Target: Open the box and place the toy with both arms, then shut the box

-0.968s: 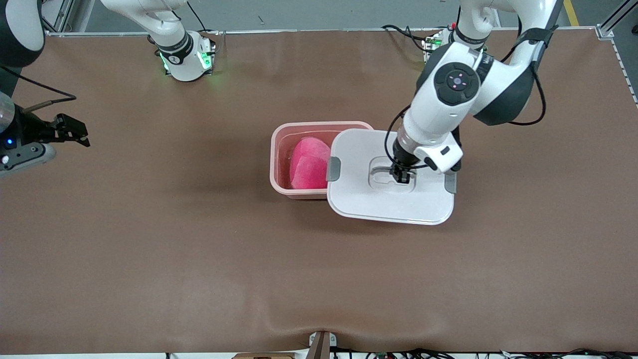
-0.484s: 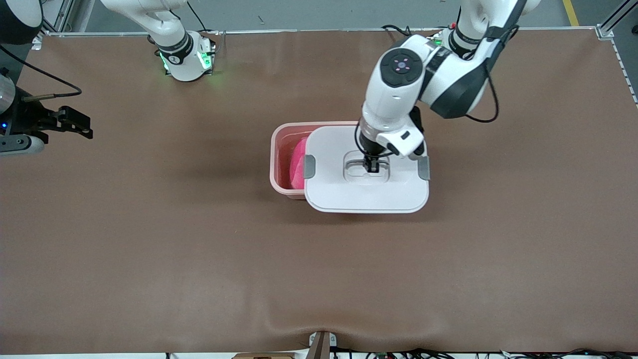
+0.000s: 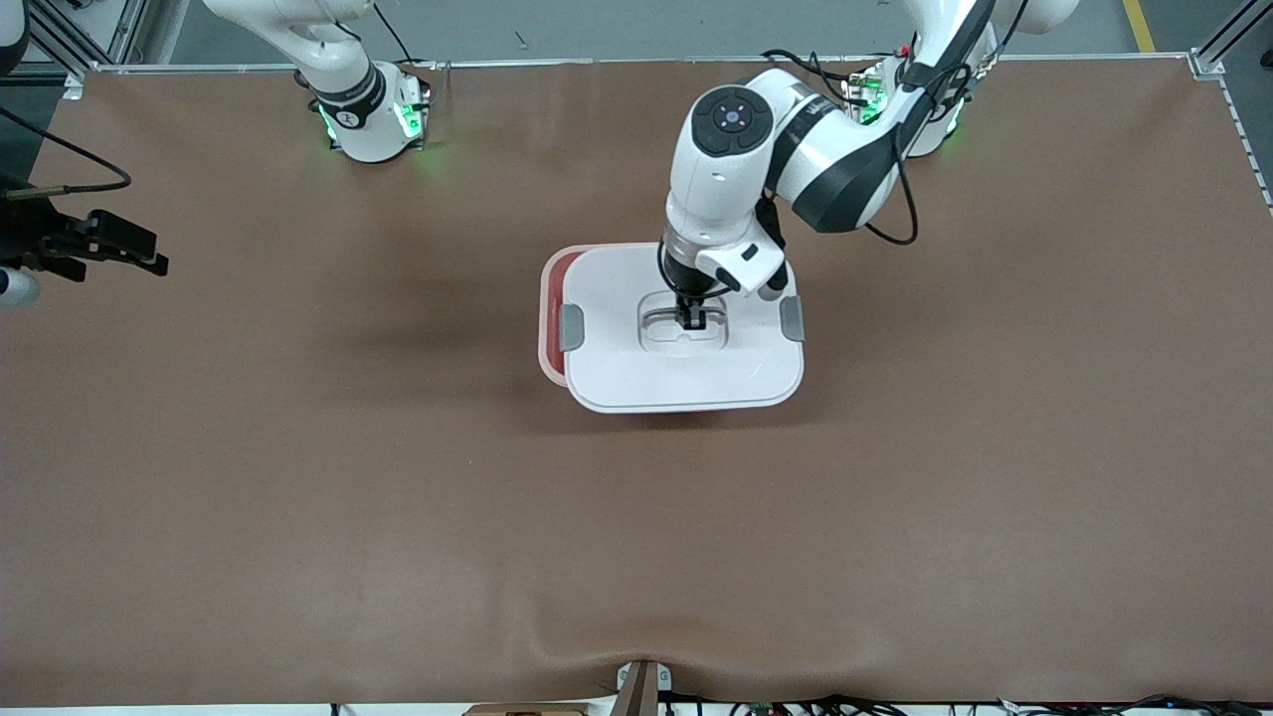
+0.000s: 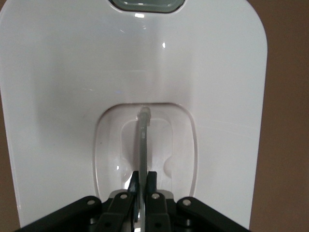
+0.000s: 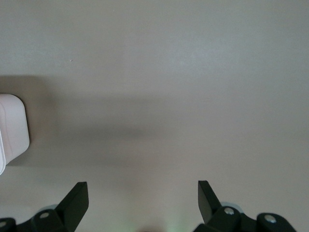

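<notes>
The left claw [image 3: 688,320] was clenched on the clear handle [image 4: 143,140] set in the recess of the white lid [image 3: 686,373], its two black fingers [image 4: 152,191] pinching the thin bar from either side in the left wrist view. The lid hung over the pale pink box [image 3: 550,328] near the middle of the brown tabletop [image 3: 398,517], covering most of it but sitting off-line, shifted toward the left arm's end so that a strip of the box's rim and reddish inside showed at the edge toward the right arm's end. The two grey side clips [image 3: 572,327] were on the lid's short edges. The toy could not be seen under the lid. The right claw [image 3: 124,249] waited with its fingers spread apart, over the tabletop's edge at the right arm's end, well apart from the box.
</notes>
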